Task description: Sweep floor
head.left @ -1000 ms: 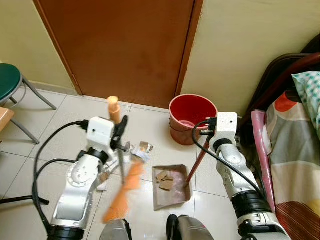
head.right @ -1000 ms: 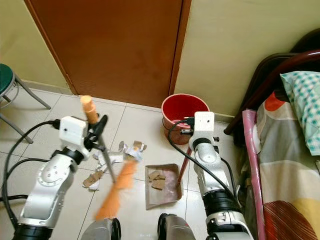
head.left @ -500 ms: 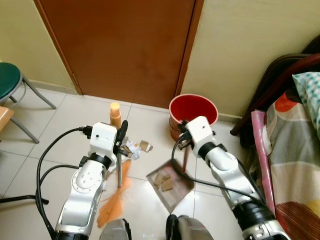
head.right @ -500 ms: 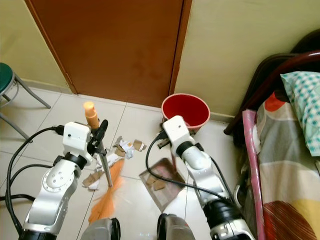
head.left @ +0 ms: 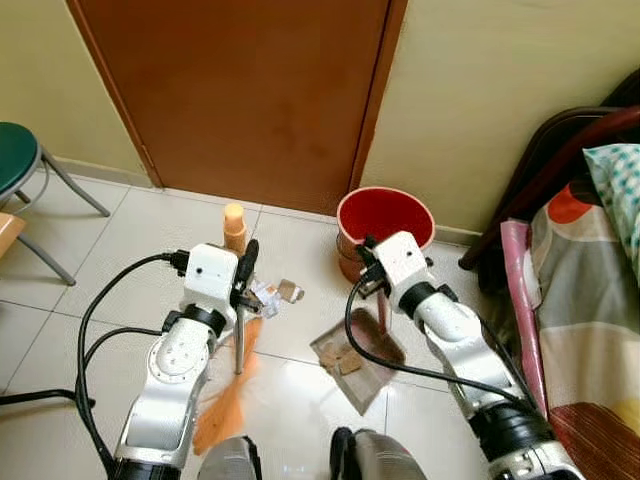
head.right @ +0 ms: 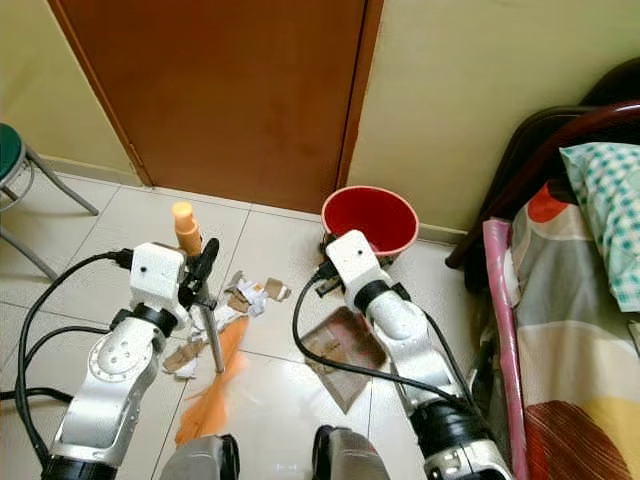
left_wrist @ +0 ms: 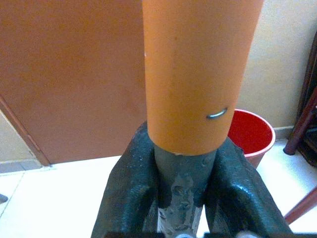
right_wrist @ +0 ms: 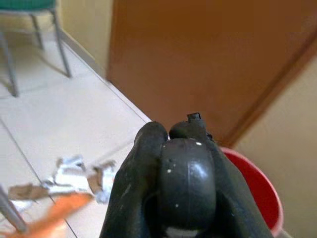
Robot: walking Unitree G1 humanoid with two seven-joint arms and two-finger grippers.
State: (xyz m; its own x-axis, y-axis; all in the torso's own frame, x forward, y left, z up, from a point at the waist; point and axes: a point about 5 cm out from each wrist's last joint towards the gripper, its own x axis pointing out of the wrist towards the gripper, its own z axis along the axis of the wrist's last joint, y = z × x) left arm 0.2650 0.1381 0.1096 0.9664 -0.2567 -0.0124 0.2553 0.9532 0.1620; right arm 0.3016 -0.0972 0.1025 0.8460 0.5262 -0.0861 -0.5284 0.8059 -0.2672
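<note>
Broom (head.left: 237, 335) — left pincer (head.left: 243, 276) clamped

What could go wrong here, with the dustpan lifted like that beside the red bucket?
The dustpan looks tilted in the right end effector, with cardboard scraps on it; they might slide off before reaching the red bucket. The left end effector grips the broom near its orange handle cap, so the bristles could drag and scatter the paper litter on the floor. The pan could also knock the bucket.
</note>
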